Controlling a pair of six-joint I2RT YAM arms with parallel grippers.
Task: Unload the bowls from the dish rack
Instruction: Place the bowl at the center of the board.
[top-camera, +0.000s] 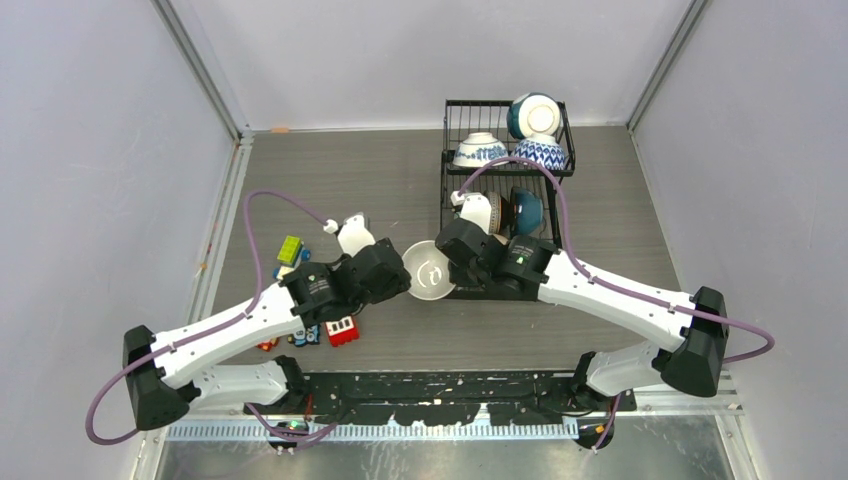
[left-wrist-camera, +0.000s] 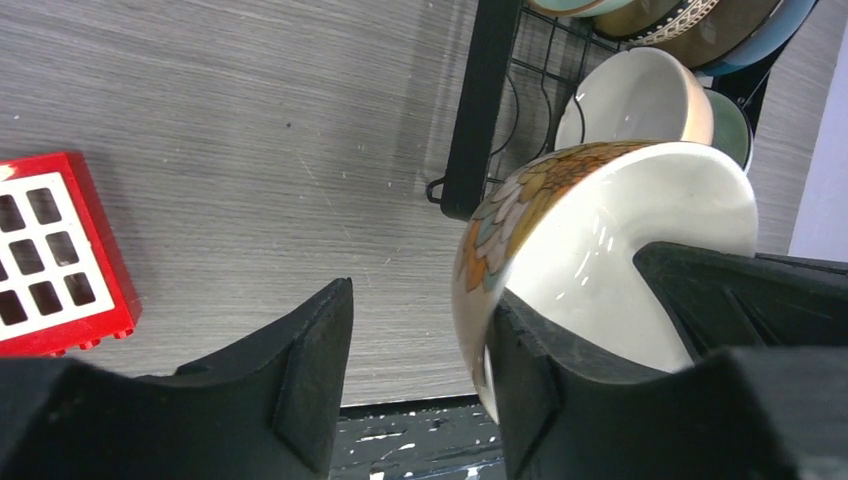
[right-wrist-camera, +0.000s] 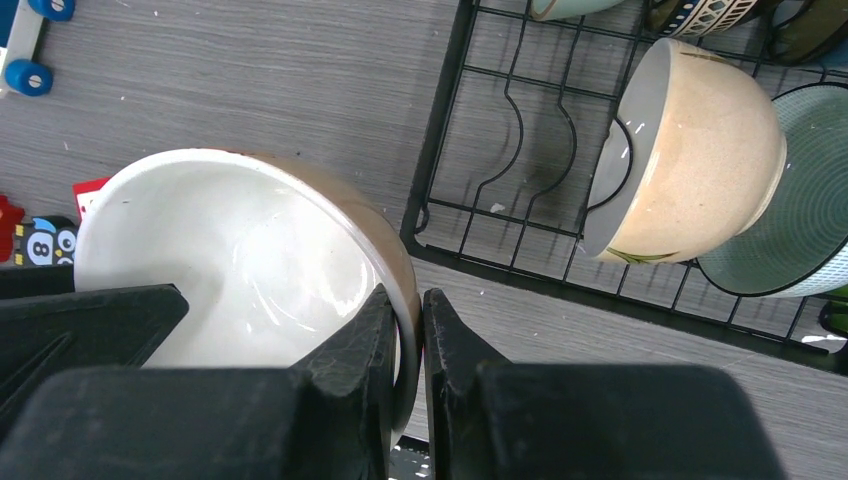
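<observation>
A white bowl (top-camera: 430, 270) with an orange leaf pattern outside hangs just left of the black wire dish rack (top-camera: 446, 200), above the table. My right gripper (top-camera: 457, 262) is shut on its rim (right-wrist-camera: 408, 300). My left gripper (top-camera: 392, 272) is open; in the left wrist view (left-wrist-camera: 420, 300) one finger (left-wrist-camera: 520, 380) is inside the bowl (left-wrist-camera: 600, 240) and the other stands well apart outside it. The rack's lower tier holds a cream bowl (right-wrist-camera: 690, 160) and a green bowl (right-wrist-camera: 800, 200). Its upper basket holds two blue-and-white bowls (top-camera: 480, 150) and a dark teal one (top-camera: 533, 115).
Toy blocks lie on the table at the left: a red one (top-camera: 342, 330), also in the left wrist view (left-wrist-camera: 50, 250), and a green-yellow one (top-camera: 290, 248). The rack's front edge (right-wrist-camera: 440, 150) is close to the held bowl (right-wrist-camera: 240, 250). Grey walls enclose the table.
</observation>
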